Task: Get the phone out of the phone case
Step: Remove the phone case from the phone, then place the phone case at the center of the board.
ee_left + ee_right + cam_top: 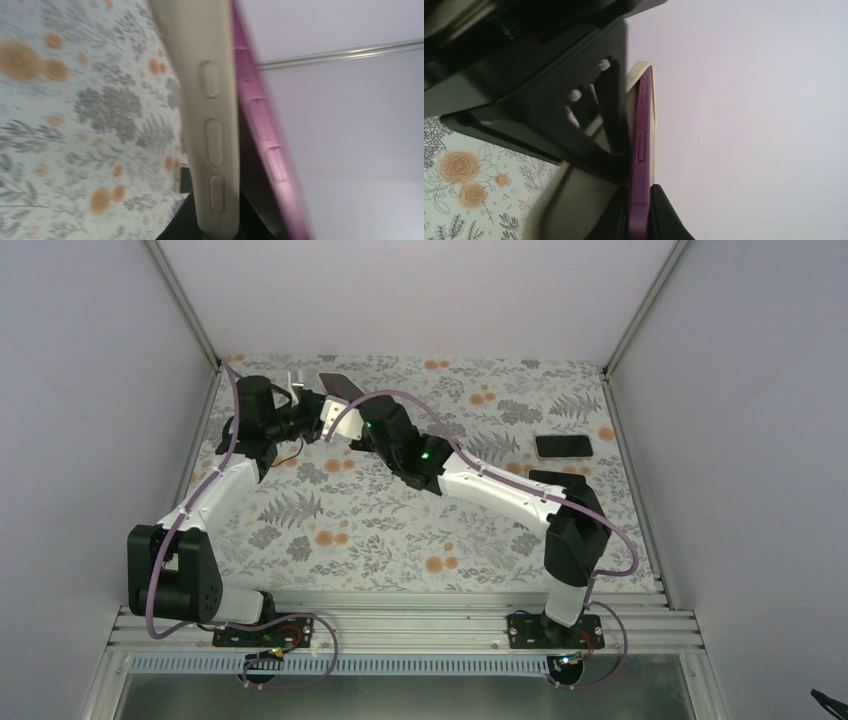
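**Two pincers clenched, phone partly out of case**

Both my pincers were clamped, meeting in the air over the far left of the table. My left pincer was grasping the cream case by its edge, the side with three button bumps turned to its camera. My right pincer was grasping the purple phone, one finger on each face.

As for progress, I judged the job well begun but not done. In the left wrist view the phone stood off from the case in a wedge, with a dark gap between them near my fingers that narrowed until the two met at the far end. In the right wrist view a cream rim curled over the phone's far end and ran down beside it, so that end looked seated in the case.

What was left, as I read it, was to free that last end and draw the two fully apart. Whether the corner was tight or loose, I could not tell.

Another phone lay flat on the table, well apart, to the right.
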Action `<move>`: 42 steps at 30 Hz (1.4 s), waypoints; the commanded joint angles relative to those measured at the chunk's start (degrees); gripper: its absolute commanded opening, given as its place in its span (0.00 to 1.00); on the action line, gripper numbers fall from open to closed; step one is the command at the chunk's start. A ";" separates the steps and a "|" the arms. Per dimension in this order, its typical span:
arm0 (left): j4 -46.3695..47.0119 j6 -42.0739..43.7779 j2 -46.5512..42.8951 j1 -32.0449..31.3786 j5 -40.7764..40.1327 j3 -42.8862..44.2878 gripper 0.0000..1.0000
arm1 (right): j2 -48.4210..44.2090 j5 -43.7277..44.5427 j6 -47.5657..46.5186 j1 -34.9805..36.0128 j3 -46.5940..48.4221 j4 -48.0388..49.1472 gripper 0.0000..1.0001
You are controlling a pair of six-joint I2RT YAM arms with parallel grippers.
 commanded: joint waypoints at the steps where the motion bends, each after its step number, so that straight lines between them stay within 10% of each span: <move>1: -3.00 7.46 -0.75 -0.36 0.53 0.86 0.02 | -2.43 0.01 7.01 -2.77 4.88 -0.37 0.04; 26: -9.44 18.97 2.16 1.20 -4.68 4.37 0.02 | -11.74 -7.40 14.05 -6.61 2.71 -7.46 0.04; 42: -34.92 57.70 19.36 7.65 -3.07 27.55 0.02 | -12.41 -6.88 15.28 -8.58 -0.98 -6.63 0.04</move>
